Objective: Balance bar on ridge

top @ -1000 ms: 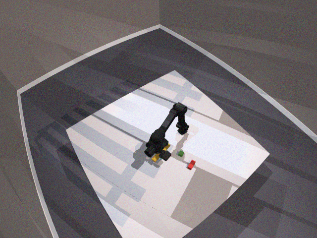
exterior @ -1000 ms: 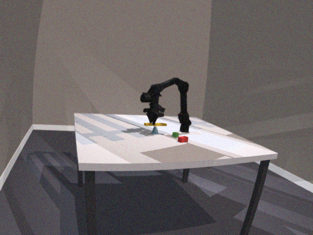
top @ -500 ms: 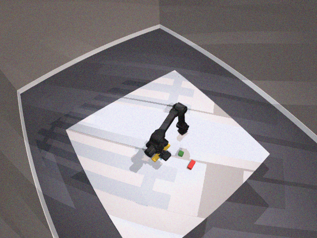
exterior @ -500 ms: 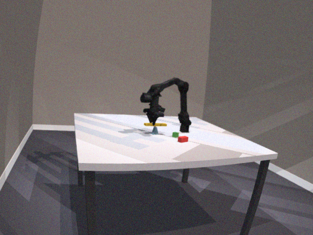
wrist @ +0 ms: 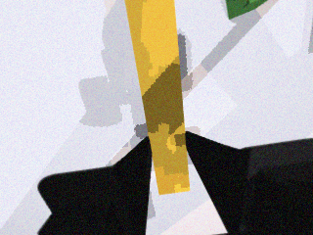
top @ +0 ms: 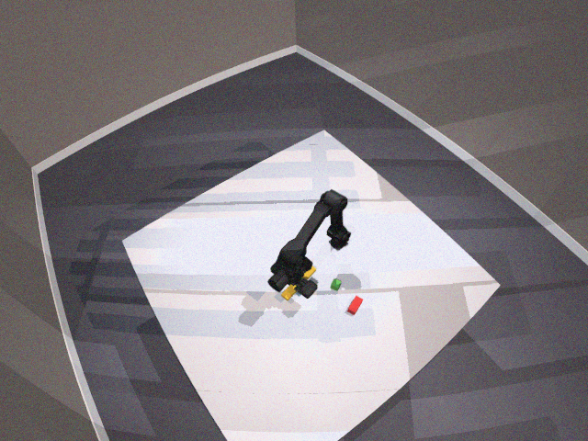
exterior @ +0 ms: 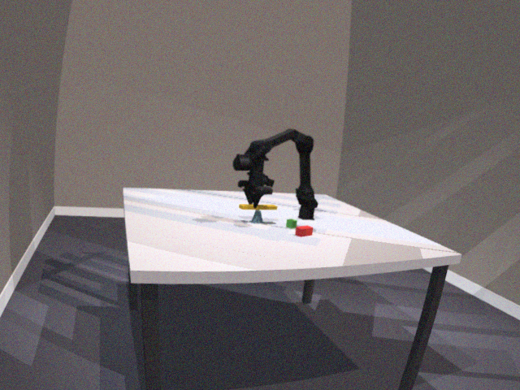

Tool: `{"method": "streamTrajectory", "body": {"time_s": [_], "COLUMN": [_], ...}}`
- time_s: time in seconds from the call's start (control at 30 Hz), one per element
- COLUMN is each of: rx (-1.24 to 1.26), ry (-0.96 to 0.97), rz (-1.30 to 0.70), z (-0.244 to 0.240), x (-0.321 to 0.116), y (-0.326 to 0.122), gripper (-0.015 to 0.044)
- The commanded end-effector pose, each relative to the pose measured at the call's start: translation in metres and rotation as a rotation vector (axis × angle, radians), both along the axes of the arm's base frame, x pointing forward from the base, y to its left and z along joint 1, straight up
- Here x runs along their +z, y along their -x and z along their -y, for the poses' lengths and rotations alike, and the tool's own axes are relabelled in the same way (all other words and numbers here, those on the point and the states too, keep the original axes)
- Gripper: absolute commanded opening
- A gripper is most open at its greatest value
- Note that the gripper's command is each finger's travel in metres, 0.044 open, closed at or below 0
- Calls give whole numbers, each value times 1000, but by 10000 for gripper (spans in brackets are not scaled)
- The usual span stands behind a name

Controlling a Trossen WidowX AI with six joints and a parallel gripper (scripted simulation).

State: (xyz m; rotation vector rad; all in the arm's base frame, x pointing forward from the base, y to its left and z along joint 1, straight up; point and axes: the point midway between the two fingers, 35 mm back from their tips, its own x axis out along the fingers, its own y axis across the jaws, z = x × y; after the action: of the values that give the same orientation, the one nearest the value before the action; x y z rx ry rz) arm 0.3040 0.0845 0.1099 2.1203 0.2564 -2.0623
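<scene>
Bar (top: 310,272) (exterior: 268,207) (wrist: 163,73) clear of the table (top: 294,370) (exterior: 201,256) edges, directly above the ridge (exterior: 257,217); contact undetermined. Fingers grasp it. Green block (top: 336,284) (exterior: 291,223) (wrist: 242,7) near. Bar yellow, straight, square-edged; ridge blue-grey, tapering upward. Long axis near level, crosswise in the exterior view.

From my fingers, contact between the bar (exterior: 268,207) (wrist: 163,98) and the ridge (exterior: 257,217) is too small to resolve, while my wrist view crops the bar's far end at twelve o'clock and the green block (top: 336,284) (exterior: 291,223) (wrist: 242,7) at one o'clock.
</scene>
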Motion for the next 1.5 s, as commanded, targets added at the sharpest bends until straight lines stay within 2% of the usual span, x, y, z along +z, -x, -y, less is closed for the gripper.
{"method": "streamTrajectory", "body": {"time_s": [0.0,1.47], "rx": [-5,-5], "ry": [-4,-4], "rz": [-3,-3], "z": [-1,-1], "x": [-1,-5], "y": [1,1], "gripper": [0,0]}}
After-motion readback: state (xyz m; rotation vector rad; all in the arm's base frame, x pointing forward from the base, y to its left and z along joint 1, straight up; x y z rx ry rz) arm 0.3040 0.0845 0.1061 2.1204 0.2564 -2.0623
